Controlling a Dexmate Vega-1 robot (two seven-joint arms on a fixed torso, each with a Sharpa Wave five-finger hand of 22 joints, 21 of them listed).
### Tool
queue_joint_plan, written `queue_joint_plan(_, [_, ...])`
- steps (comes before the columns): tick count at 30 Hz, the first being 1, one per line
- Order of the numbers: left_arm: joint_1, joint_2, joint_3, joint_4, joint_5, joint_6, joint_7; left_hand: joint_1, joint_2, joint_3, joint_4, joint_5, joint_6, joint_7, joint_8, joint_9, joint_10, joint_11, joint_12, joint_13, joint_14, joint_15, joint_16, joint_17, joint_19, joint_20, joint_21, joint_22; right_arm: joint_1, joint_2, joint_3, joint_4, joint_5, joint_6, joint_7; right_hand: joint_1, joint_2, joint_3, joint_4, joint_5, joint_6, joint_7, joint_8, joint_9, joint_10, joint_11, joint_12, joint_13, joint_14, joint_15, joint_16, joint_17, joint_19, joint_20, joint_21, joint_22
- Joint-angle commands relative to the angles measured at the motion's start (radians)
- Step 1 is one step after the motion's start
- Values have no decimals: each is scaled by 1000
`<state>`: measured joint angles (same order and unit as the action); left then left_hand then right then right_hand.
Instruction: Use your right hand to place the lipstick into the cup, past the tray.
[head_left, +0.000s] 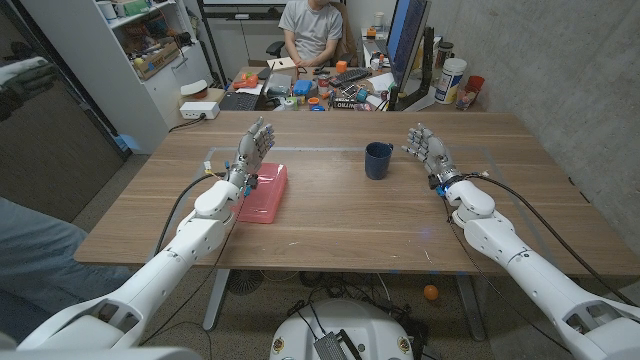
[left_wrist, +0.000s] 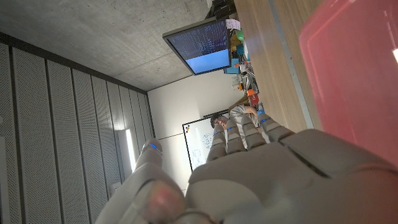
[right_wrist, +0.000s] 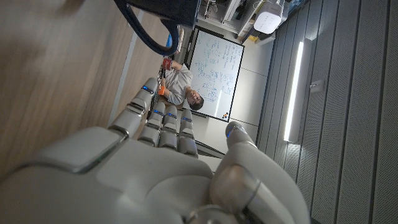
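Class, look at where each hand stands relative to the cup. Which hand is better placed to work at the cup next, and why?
Right. The right hand stands beside the cup, fingers apart and holding nothing. The left hand stands by the tray, farther off. I can't spot a lipstick.

Your right hand (head_left: 428, 152) stands over the desk (head_left: 340, 225) with the cup (head_left: 378, 160) just to its left, near but apart. Further left, beyond the cup, the tray (head_left: 266, 193) lies on the desk, well apart from your right hand. Your left hand (head_left: 252, 152) stands above the tray's far left edge. Behind the desk, past both hands, a person (head_left: 310, 30) sits at a cluttered worktop.
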<state>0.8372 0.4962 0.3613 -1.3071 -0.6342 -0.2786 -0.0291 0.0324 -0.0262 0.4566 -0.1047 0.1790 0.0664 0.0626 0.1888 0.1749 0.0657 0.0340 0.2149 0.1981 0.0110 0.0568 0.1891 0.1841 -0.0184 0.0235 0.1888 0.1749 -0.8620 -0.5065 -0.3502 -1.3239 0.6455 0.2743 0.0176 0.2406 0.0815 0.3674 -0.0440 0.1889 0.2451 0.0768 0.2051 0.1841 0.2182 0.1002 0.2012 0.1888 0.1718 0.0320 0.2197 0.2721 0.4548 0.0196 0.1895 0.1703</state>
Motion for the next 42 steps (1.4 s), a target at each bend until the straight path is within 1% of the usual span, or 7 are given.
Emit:
queue_joint_plan(1, [-32,-58,-19,25,58,20,1,11,2,6,0,5,2,5,5,5,10,-5,6,2,1,10,4,4,-3,7,4,5,16,7,44,23,-17,-26,44,4,2,5,0,4,10,1,4,5,6,-1,5,1,5,1,3,4,3,-1,7,2])
queue_joint_plan(10, [-63,-99,-19,43,100,44,-3,12,3,6,-1,5,2,6,5,5,11,-2,6,2,0,10,4,3,-6,10,4,5,25,-5,88,26,-28,-13,76,4,1,4,-2,4,12,-2,3,5,7,-2,4,2,5,2,2,2,-2,2,5,2])
queue_joint_plan(20, [-97,-98,-26,26,140,99,3,12,4,5,-2,4,1,5,3,5,9,-1,5,2,0,13,3,3,-6,12,5,5,-78,-73,122,-143,-53,-66,3,27,6,13,-19,7,14,-4,2,5,10,-3,4,2,6,2,-1,-5,-11,5,2,2])
queue_joint_plan(22, [-103,-98,-29,31,141,104,-5,13,5,5,-2,4,0,6,3,5,9,-1,5,2,0,13,3,3,-6,12,5,5,-101,-85,127,-177,-62,-73,-17,53,16,25,-35,9,15,-5,1,5,12,-1,3,2,7,3,-2,-10,-11,7,2,2])
queue_joint_plan(23, [-106,-97,-29,32,143,107,-7,13,5,5,-2,4,1,6,3,5,9,-1,5,2,1,13,4,3,-7,12,5,5,-112,-90,130,-191,-62,-75,-22,80,24,38,-54,10,16,-6,1,5,13,-2,2,2,8,3,-4,-16,-12,6,2,2])
queue_joint_plan(28, [-121,-96,-34,48,147,113,-29,13,6,5,-2,4,0,6,3,5,9,0,5,2,0,13,4,3,-7,12,5,5,-171,-118,148,-279,-81,-93,-82,117,30,50,-81,6,22,-13,0,5,44,-4,12,4,14,0,-4,-25,-13,8,3,2])
queue_joint_plan(42, [-153,-110,-43,105,145,95,-94,16,10,6,-4,4,2,6,3,5,9,0,4,2,1,13,4,3,-10,20,5,5,-318,-192,190,-456,-119,-116,-181,144,36,56,-98,-2,31,-17,0,4,63,-5,16,9,26,3,0,-30,-7,17,5,2])
